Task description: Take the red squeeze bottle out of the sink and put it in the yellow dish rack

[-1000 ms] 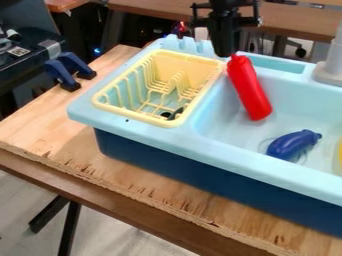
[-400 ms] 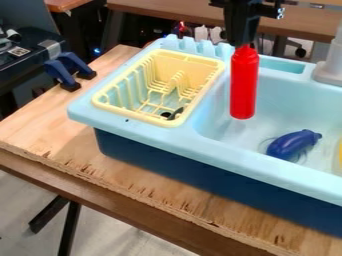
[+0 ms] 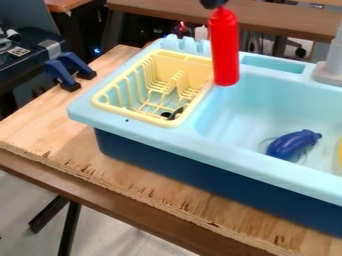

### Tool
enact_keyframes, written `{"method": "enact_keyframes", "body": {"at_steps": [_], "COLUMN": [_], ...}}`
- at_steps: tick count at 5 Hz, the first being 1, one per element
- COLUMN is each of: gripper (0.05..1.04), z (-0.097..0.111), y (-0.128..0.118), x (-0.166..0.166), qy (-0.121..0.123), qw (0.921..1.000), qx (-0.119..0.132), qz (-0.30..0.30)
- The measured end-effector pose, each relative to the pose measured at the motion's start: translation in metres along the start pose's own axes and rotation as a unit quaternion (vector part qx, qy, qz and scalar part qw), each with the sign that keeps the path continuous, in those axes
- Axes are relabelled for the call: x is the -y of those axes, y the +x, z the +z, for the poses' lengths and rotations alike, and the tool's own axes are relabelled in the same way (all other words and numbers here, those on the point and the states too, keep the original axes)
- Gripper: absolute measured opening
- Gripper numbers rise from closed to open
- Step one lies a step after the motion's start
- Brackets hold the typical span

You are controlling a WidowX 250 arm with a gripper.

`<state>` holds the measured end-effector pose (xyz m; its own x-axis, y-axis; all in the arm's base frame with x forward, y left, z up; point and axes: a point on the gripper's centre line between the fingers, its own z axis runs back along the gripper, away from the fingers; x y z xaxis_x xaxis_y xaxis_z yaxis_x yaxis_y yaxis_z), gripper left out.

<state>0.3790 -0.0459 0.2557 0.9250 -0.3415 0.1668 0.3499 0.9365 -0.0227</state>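
The gripper [image 3: 214, 3] is at the top edge of the camera view, its tips closed on the top of a red bottle [image 3: 225, 47]. Nearly upright, the bottle hangs beneath it, overlapping in view the right back corner of the yellow dish rack [image 3: 133, 118] and the divide between rack and basin. Inside the rack lies a small dark object [image 3: 176, 113]. A blue-purple eggplant-shaped toy [image 3: 294, 144] rests in the basin of the light blue sink [image 3: 234, 155], to the lower right of the bottle.
A grey faucet base [image 3: 329, 73] stands at the sink's back right. Part of a yellow item [image 3: 340, 151] shows at the right edge. Blue clamps [image 3: 63, 71] are fixed at the left side of the wooden table [image 3: 40, 120].
The gripper has risen, lifting the red bottle up out of the basin. The bottle first swung from tilted to upright, then moved up and left toward the rack.
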Motion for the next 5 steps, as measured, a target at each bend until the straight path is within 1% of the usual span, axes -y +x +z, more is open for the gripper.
{"method": "enact_keyframes", "body": {"at_steps": [1,2,3,4,5], "gripper": [0.081,0.081,0.081,0.081,0.081], "z": [0.017,0.036,0.042,0.028,0.016], "y": [-0.003,-0.010,-0.014,-0.011,-0.009], "x": [-0.010,-0.021,-0.033,-0.042,-0.049], "qy": [0.011,0.020,0.013,0.006,0.000], "qw": [0.9998,0.9995,0.9994,0.9992,0.9985], "qx": [0.014,0.024,0.022,-0.005,-0.036], "qz": [-0.007,0.005,0.023,0.040,0.042]}}
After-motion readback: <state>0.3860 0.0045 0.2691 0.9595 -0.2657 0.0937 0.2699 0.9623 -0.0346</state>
